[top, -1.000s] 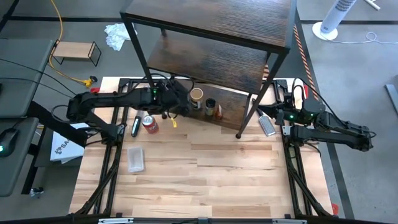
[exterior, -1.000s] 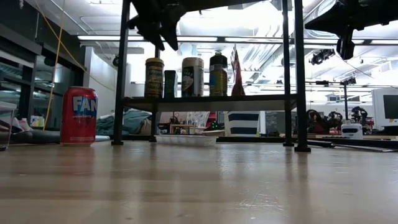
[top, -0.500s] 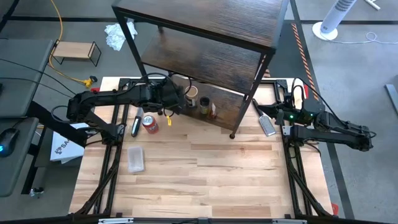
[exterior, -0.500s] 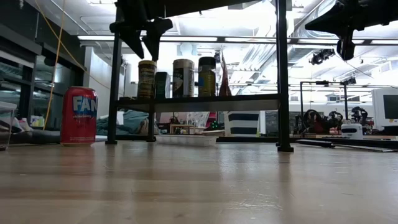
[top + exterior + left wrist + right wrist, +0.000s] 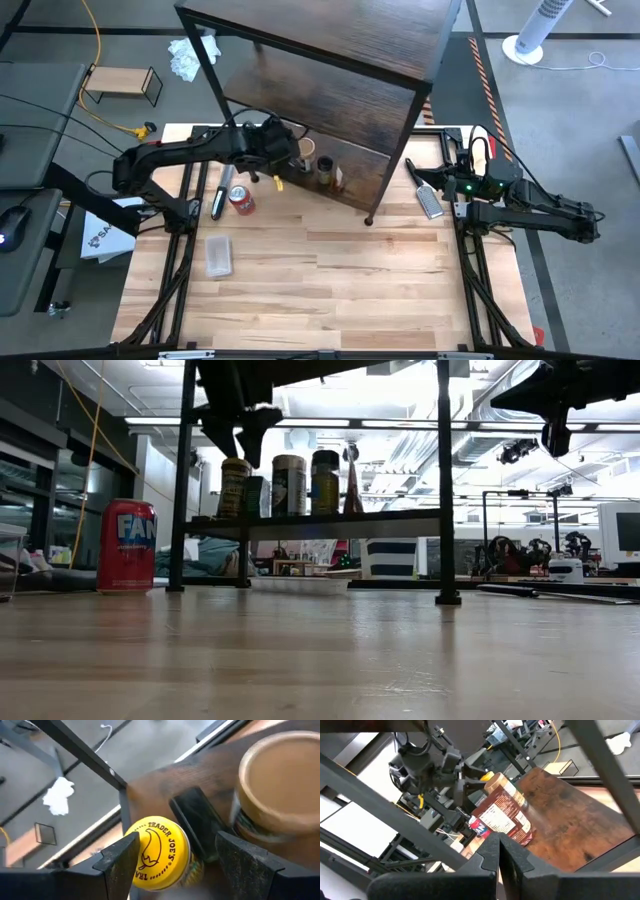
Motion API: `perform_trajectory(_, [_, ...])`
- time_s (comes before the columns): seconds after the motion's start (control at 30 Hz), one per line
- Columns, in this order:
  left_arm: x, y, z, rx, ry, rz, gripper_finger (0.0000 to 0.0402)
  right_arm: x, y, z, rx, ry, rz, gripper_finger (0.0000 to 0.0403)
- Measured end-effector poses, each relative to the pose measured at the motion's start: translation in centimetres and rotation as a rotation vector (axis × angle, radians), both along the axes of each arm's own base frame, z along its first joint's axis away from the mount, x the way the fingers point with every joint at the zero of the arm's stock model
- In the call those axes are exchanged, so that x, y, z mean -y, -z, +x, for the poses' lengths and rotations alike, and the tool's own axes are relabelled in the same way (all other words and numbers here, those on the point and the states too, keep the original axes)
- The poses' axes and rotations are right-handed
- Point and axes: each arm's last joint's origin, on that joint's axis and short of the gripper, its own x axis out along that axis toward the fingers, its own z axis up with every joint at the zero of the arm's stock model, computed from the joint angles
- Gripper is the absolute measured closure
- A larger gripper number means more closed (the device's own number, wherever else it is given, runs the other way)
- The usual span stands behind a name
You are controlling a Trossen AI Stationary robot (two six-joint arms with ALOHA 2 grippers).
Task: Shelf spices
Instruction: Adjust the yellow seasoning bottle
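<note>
The shelf stands at the table's far middle. Several spice jars stand in a row on its lowest board. My left gripper reaches in over the row's left end, slanting down and open. Between its fingers lie the yellow-lidded jar and the small black box. The tan-lidded jar stands just past one finger. My right gripper hangs shut and empty off the shelf's right side. My left gripper comes slanting down from the table's left. One finger stands right against the rim of the yellow lid. I cannot tell whether it touches the lid. The other finger stands right at the black box.
A red can and a dark pen-like thing lie left of the shelf. A flat clear plastic piece lies nearer. A grey tool lies by the right arm. The near half of the table is bare wood.
The shelf, with the jars on it, has slid toward the table's left edge. My left gripper has tipped further down over the jars at the left end of the row and shifted with the shelf. Its fingers have stayed equally far apart.
</note>
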Motion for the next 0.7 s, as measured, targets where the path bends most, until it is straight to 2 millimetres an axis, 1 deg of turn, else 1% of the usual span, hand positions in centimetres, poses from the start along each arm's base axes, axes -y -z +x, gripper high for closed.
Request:
perform_trajectory(0.13, [-0.6,0.3,0.1,-0.044,0.01,0.021,0.0144,0.0,0.0,0.0,0.0,0.0,0.0,0.0403])
perform_trajectory(0.27, [-0.5,0.2,0.1,-0.037,0.004,0.024,0.0144,0.0,0.0,0.0,0.0,-0.002,0.0,0.0403])
perform_trajectory(0.4, [-0.3,0.1,0.0,-0.019,0.023,-0.015,0.0144,0.0,0.0,0.0,0.0,-0.002,0.0,0.0403])
perform_trajectory(0.57, [0.5,0.0,0.2,-0.001,0.047,-0.038,0.0144,0.0,0.0,0.0,0.0,-0.001,0.0,0.0403])
perform_trajectory(0.7, [1.4,-1.0,0.4,0.012,0.088,-0.056,0.0145,0.0,0.0,0.0,-0.001,-0.001,0.0,0.0403])
